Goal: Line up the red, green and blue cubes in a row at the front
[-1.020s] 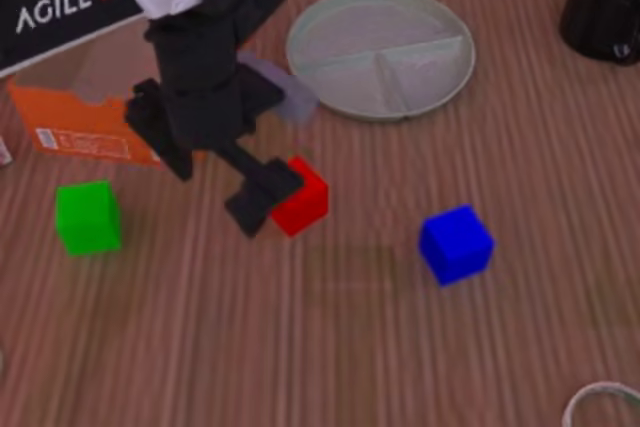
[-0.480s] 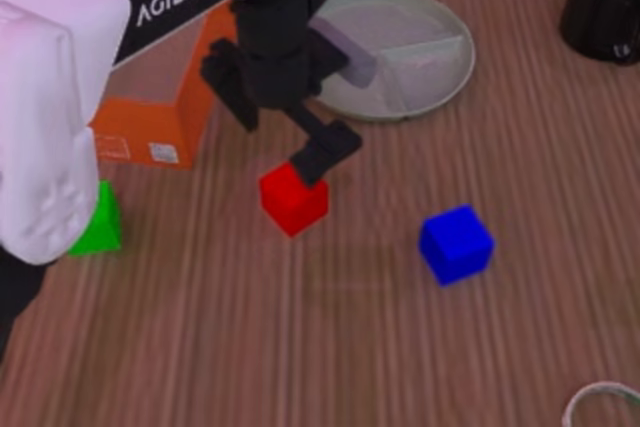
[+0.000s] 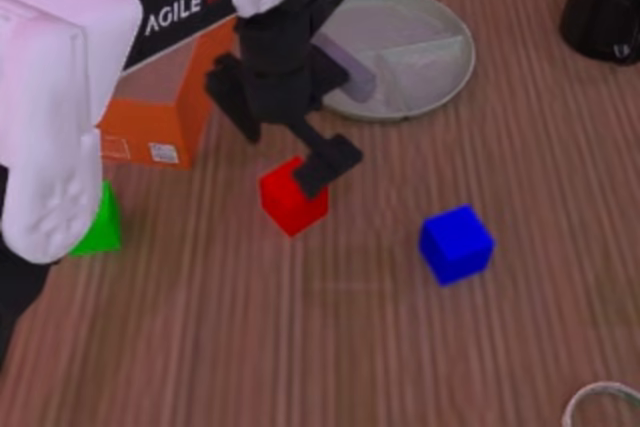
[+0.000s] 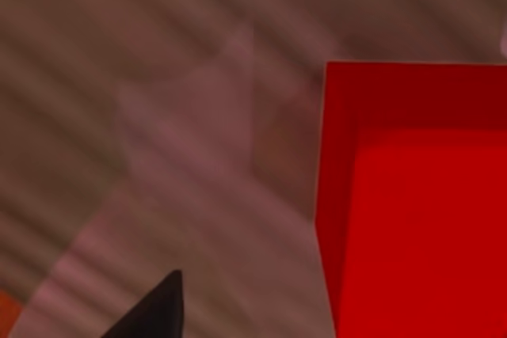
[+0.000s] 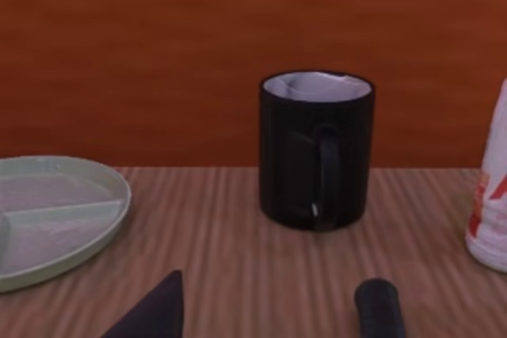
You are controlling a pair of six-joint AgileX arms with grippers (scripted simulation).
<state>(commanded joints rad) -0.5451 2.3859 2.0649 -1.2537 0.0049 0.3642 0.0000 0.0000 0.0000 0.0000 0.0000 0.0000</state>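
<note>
Red cube [image 3: 292, 198] is straddled off-centre by the left claw [image 3: 290, 152], spread wide and gripping nothing. If clenched now, a corner may be clipped and the cube skidded toward the blue cube [image 3: 455, 243].

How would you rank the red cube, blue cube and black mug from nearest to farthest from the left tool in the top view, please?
1. red cube: right at the left tool, mid-table.
2. blue cube: apart, toward the table's right.
3. black mug: farthest, at the back right corner.
</note>
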